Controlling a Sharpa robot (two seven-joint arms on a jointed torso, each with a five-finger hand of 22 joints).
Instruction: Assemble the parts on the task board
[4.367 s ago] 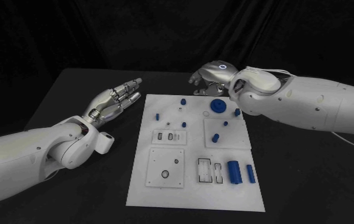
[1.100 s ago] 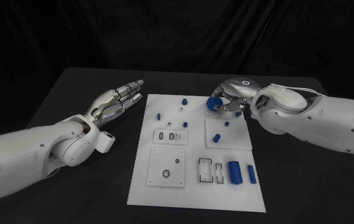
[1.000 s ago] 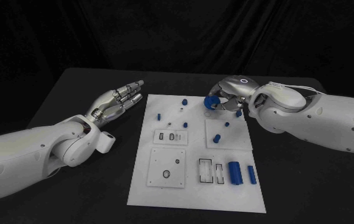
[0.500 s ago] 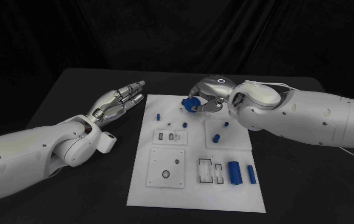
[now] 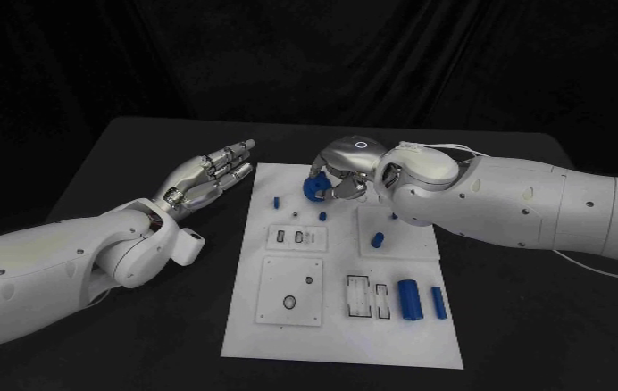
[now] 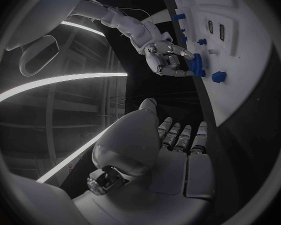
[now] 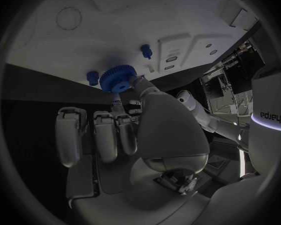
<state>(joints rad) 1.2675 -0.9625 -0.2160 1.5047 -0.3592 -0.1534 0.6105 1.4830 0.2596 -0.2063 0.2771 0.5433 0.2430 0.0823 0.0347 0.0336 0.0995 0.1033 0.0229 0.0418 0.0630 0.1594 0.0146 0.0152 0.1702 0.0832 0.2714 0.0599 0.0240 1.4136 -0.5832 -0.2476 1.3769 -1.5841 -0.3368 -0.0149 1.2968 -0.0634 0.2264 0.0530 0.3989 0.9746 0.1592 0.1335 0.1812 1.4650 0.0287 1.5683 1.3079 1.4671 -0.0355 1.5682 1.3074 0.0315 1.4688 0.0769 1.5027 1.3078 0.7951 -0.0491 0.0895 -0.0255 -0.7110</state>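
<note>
Here the robot's right hand [image 5: 343, 170] holds a small blue gear [image 7: 118, 78] pinched at its fingertips above the far end of the white task board [image 5: 338, 337], near the board's far left corner. The right wrist view shows the gear's toothed rim and raised hub clearly, gripped from the side, with the other fingers [image 7: 107, 135] curled below it and nothing else in them. By its look the gear is a light, rigid plastic piece; the teeth should give the fingertips some bite, but so small a part could twist or slip in a pinch, and holding it by the rim, as here, probably leaves the bore free to go over a peg. A small blue peg [image 7: 92, 76] stands on the board just beside the gear in that view, and whether the two touch cannot be told. The left hand [image 5: 206, 178] hovers over the black table [image 5: 129, 159], beside the board's left edge, fingers apart and holding nothing, well apart from the gear. Nearer the robot, a blue cylinder [image 5: 408, 300] lies on the board at its right side.
</note>
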